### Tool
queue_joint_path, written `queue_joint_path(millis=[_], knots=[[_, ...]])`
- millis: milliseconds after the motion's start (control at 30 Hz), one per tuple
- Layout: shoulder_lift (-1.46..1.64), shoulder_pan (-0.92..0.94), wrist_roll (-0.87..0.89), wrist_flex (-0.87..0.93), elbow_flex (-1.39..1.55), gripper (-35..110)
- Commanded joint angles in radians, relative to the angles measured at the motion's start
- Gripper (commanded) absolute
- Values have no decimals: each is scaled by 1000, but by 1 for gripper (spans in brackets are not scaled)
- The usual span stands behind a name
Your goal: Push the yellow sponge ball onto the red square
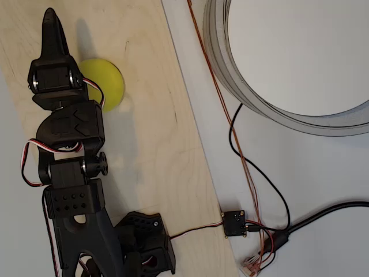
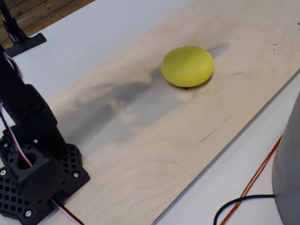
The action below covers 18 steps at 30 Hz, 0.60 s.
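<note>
Fixed view: the yellow sponge ball point(image 2: 188, 66) is seen covering the red square point(image 2: 186, 87), so the closed-looking gripper point(image 1: 51, 26) should be lifted clear gently.

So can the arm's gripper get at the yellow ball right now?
Probably yes. In the overhead view the gripper sits right beside the yellow ball, partly overlapping it, and the fixed view shows bare wooden board around the ball. The gripper is well above the ball.
</note>
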Motion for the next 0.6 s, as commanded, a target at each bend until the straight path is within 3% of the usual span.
queue_joint_path(millis=[0,133,200,267,567], knots=[[37,17,20,0,-43,0],[38,18,25,0,-44,3],[41,0,-21,0,-38,24],[58,-15,-35,0,-17,31],[77,-28,-74,0,-12,33]])
